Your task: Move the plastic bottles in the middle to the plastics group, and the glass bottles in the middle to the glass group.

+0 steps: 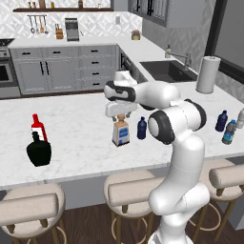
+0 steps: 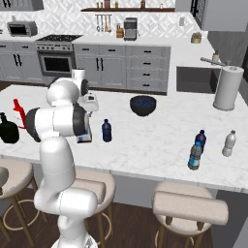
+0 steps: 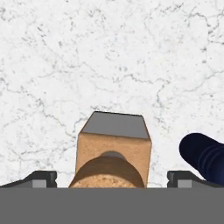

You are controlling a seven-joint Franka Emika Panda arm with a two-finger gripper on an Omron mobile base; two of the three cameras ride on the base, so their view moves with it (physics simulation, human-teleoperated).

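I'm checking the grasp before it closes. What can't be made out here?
- Gripper: left base view, its fingertips show below the hand; jaws open either side of the cork.
- Cork bottle: right base view, mostly behind the arm.
- Blue bottle: hand view, cut off by the edge.
- Labels: too small to read.

The arm bends forward, hand pointing down. The claw (image 3: 112, 178) hangs with its jaws spread wide, apparently gripping nothing.

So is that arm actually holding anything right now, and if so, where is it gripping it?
Nothing is held. The gripper is open, its fingertips standing apart on either side of the cork stopper of the glass bottle, not touching it.
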